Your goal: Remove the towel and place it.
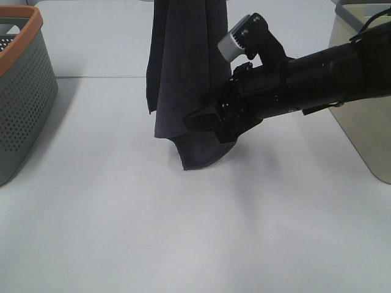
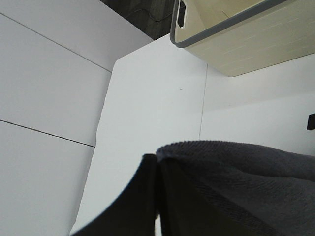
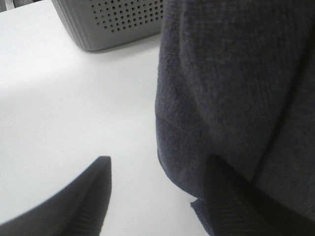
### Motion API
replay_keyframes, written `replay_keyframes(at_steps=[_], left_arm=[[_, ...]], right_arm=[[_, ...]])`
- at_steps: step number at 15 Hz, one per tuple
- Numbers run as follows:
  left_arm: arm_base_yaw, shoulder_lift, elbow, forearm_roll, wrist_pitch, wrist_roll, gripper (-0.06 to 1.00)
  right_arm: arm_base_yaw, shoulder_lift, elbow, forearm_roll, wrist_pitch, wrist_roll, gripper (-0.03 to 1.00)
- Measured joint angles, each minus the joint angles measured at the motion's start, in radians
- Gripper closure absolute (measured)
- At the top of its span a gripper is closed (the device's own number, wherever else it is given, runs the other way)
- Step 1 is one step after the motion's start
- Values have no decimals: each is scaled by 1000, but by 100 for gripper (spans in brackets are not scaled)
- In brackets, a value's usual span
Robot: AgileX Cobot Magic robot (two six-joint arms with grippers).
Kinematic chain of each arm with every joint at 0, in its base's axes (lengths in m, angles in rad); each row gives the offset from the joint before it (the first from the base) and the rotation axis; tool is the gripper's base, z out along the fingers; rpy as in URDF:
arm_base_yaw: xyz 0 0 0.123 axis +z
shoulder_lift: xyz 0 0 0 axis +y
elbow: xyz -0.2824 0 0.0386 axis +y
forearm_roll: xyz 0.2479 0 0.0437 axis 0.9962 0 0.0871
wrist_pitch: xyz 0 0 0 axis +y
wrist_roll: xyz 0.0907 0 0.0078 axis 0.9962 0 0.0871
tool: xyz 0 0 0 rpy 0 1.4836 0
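The dark towel (image 1: pixel 183 67) hangs down from above the top edge of the exterior high view, its lower corner just over the white table (image 1: pixel 183 232). In the left wrist view my left gripper (image 2: pixel 156 160) is shut on the towel (image 2: pixel 236 182), its two dark fingers pressed together with cloth bunched beside them. My right gripper (image 1: pixel 204 128) reaches in from the right at the towel's lower part. Seen from the right wrist, the right gripper (image 3: pixel 158 162) is open: one finger stands free over the table, the other lies against the towel (image 3: pixel 231 73), whose edge hangs between them.
A grey perforated basket (image 1: pixel 18 91) with an orange rim stands at the left edge; it also shows behind the towel as a grey basket (image 3: pixel 113 24). A beige bin (image 1: pixel 360 134) with a grey rim sits at the right, and appears as a beige bin (image 2: pixel 236 34) in the left wrist view.
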Motion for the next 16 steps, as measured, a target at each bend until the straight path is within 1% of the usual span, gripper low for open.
replay_keyframes(at_steps=[1,3,4,5,6,7,8,9,12,13,14,16], left_arm=[[0,0,0,0,5,0,94],[0,0,0,1,19,0,94],[0,0,0,13,21,0,94],[0,0,0,23,21,0,94],[0,0,0,48,23,3,94],[0,0,0,61,25,3,94],[0,0,0,63,29,3,94],[0,0,0,63,37,4,94],[0,0,0,57,47,27,94],[0,0,0,48,47,38,94],[0,0,0,45,47,41,94],[0,0,0,42,47,47,94]], right_arm=[[0,-12,0,-30,2,24,39],[0,-59,0,-194,-4,152,39],[0,-66,0,-249,-23,189,39],[0,-68,0,-269,-35,206,39],[0,-72,0,-287,-67,219,39],[0,-75,0,-279,-97,216,39],[0,-75,0,-239,-110,194,39],[0,-75,0,-168,-109,136,39],[0,-60,0,121,-89,-99,39],[0,-56,0,196,-64,-152,40],[0,-53,0,235,-21,-181,40],[0,-41,0,254,30,-209,40]])
